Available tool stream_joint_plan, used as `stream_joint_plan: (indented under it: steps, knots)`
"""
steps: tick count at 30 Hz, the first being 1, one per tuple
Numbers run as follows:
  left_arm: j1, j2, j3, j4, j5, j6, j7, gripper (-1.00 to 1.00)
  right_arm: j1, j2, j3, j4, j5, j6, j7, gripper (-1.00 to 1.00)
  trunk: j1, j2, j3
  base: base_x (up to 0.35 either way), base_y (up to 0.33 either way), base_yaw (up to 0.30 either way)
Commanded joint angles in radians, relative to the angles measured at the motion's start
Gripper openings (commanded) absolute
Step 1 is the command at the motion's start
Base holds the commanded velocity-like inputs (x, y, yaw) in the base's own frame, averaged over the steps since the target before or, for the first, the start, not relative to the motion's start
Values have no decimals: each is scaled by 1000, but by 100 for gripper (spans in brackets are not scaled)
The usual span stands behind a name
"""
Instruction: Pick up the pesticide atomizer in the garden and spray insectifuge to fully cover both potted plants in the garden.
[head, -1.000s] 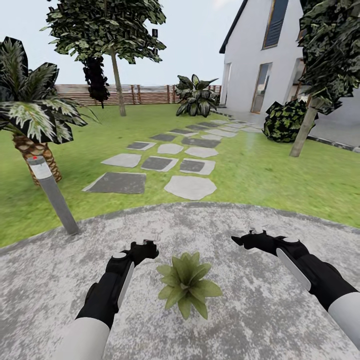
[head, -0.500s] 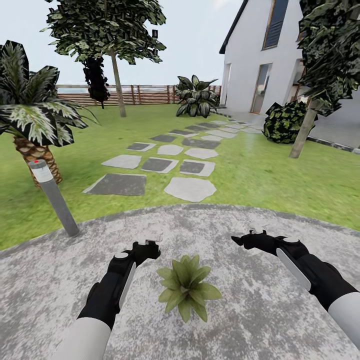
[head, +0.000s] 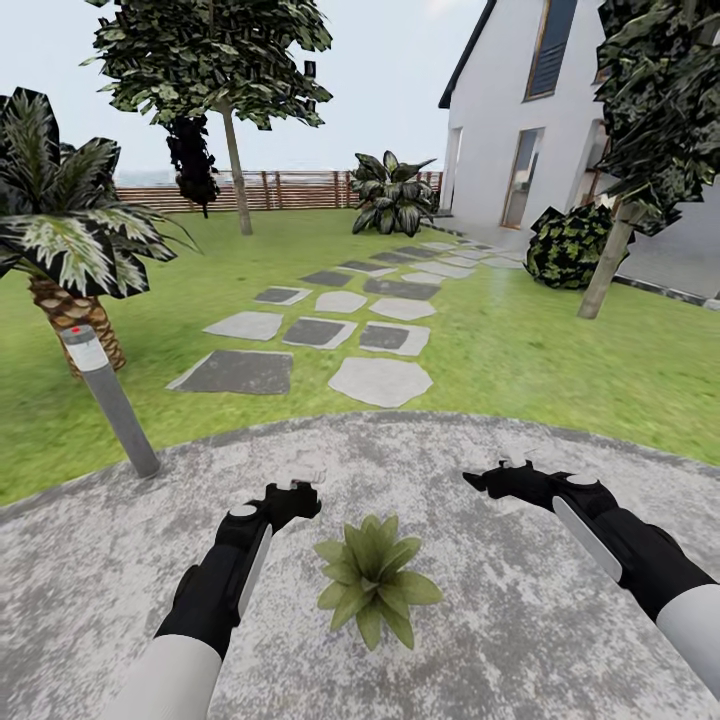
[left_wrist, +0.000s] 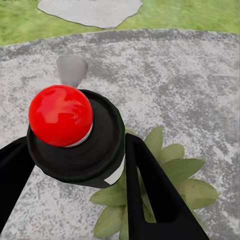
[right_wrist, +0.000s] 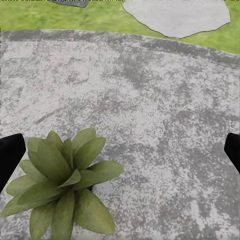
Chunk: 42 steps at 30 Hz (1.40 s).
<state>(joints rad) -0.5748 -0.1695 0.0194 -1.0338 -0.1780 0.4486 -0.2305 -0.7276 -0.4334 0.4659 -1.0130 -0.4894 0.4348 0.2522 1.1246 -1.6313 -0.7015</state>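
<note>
Left gripper (head: 297, 492) pinching pesticide atomizer (left_wrist: 75, 132) beside potted plant (head: 374, 577) mid-patio (head: 520, 640); right gripper (head: 497, 476) jaws spread, empty; risk: nozzle aimed past leaves, spray misses

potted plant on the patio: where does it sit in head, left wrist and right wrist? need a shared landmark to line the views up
Head view: potted plant low centre, on the patio between both arms.
Left wrist view: plant lower right, partly behind the left tool's finger and the held pesticide atomizer.
Right wrist view: plant lower left.
Shared landmark: the nearest pale stepping stone in the grass beyond the patio's edge.
</note>
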Motion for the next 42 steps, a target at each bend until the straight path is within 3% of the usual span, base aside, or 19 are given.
stream_joint_plan:
  steps: [1, 12, 20, 26, 31, 34, 38, 39, 42]
  knots:
    - [0, -1, 2, -2, -11, 4, -7, -100, -1, -1, 2, -1, -5, 4, -1, 100, -4, 7, 2, 0, 0, 0]
    - [0, -1, 2, -2, -11, 4, -7, -100, -1, -1, 2, -1, -5, 4, -1, 100, -46, 84, 37, 0, 0, 0]
    - [0, 1, 0, -1, -16, 6, -7, -100, -1, 3, 7, -2, -3, 5, -6, 100, -46, 84, 37, 0, 0, 0]
    - [-2, 44, -103, -10, -86, 143, -7, -100, -1, 5, -2, -12, -3, 5, -3, 100, -46, 84, 37, 0, 0, 0]
    - [-6, 51, -139, -10, -168, 173, -20, -100, -1, 7, -9, -15, -2, 5, -1, 100, -46, 84, 37, 0, 0, 0]
    - [-9, 54, -160, -9, -224, 175, -123, -100, -1, 7, -7, -10, -2, 5, 0, 100, -46, 84, 37, 0, 0, 0]
    - [-12, 99, -166, -10, -365, 175, -427, -100, -3, 9, -3, 49, 12, 5, 2, 100, -46, 84, 37, 0, 0, 0]
    - [-12, 112, -166, -11, -412, 173, -535, -100, -9, 9, -2, 85, 26, 5, 10, 100, -46, 84, 37, 0, 0, 0]
    - [-14, 146, -167, -36, -481, 169, -711, -100, -26, 12, -2, 137, 71, 5, 107, 100, -46, 84, 37, 0, 0, 0]
